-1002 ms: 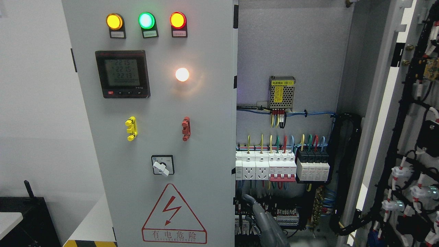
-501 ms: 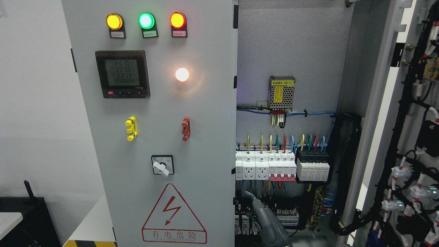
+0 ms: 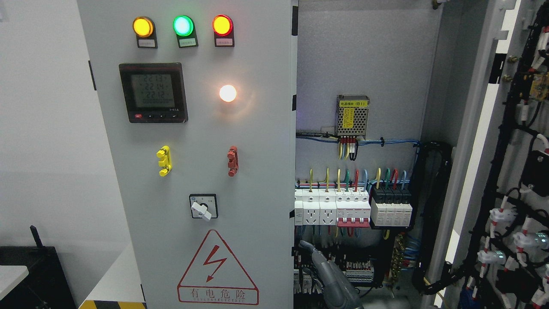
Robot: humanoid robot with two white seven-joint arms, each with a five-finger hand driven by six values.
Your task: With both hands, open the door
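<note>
white wall fills the left side, with a black box (image 3: 30, 274) low in the corner. next comes the left door (image 3: 193, 171) of the cabinet, closed and facing me. it carries amber, green and red lamps (image 3: 182, 25) along the top, a meter (image 3: 153, 92) below them, a glowing white lamp (image 3: 227, 93), a yellow handle (image 3: 164, 160), a red handle (image 3: 232, 161), a rotary switch (image 3: 203, 207) and a red warning triangle (image 3: 217, 269) at the bottom. right of its edge the cabinet stands open: a power supply (image 3: 352, 115) sits on the back panel, and a row of breakers (image 3: 352, 208) runs below with coloured wires. a grey robot hand (image 3: 330, 274) comes up from the bottom edge, just right of the left door's edge, with one finger (image 3: 306, 246) pointing up toward the breakers; i cannot tell which arm it belongs to, nor whether it is open or closed. far right, the right door (image 3: 510, 171) is swung wide, its wired inner side showing.
</note>
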